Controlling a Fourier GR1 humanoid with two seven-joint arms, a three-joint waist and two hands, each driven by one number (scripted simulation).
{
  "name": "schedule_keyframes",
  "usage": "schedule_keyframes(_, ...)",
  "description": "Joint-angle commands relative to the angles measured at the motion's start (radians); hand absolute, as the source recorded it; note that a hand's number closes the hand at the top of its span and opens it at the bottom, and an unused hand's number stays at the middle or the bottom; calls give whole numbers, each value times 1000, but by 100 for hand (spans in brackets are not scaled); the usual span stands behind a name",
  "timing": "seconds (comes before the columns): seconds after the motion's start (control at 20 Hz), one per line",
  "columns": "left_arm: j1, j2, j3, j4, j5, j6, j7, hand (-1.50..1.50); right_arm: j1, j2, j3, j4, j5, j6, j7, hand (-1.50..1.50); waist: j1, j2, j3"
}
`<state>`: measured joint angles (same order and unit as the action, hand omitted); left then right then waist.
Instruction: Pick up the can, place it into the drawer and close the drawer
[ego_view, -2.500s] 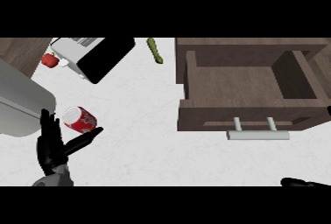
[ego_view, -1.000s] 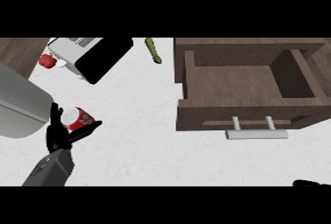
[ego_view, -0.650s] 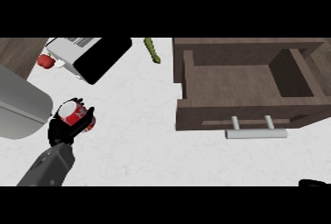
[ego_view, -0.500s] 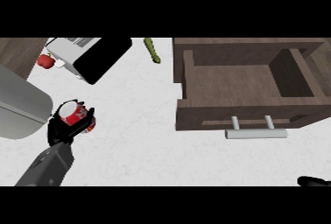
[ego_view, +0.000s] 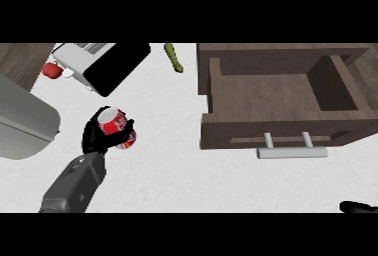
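Since 2.5 s ago the left hand (ego_view: 100, 136) went from open beside the can (ego_view: 116, 125) to curled round it; over the last second the can has come up in the grasp and its silver top now faces the camera a little less squarely, so it looks lifted off the table (ego_view: 170, 165), though contact with the table can't be confirmed from this steep angle. Meaning: pick-up step looks done or nearly done; transport to the drawer (ego_view: 277, 97) just begun. Can sits at left-centre of the view, well apart from the drawer, which is open at the right with its handle (ego_view: 291, 151) toward the robot. Can's long axis runs roughly toward the camera, tilted a little: top end up and slightly to upper left, base down toward lower right, red side wall showing below the rim between the fingers. Right hand (ego_view: 359, 206) only barely shows at the lower right edge; can't tell its fingers. Judgement: next move needs a carry further rightward over the drawer's front wall, keeping the can clear of it, then release inside, then push the front shut.
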<state>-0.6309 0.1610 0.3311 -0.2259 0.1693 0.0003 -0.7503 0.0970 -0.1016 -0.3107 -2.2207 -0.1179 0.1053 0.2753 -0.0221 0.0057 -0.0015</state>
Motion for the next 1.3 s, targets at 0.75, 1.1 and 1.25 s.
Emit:
schedule_keyframes(0.75, -188, -160, -211, -423, -73, 69, 439, 150, -33, -41, -54, -48, -2, -22, 77, -150, 33, -15, 2)
schedule_keyframes(1.1, -230, -161, -372, -670, 41, 195, 683, 150, 19, -6, -33, -22, 6, 11, -1, -150, 20, -13, 2)
schedule_keyframes(1.25, -283, -161, -434, -723, 53, 277, 767, 150, 2, -12, -19, -71, 6, -7, 77, -150, 15, -10, 2)
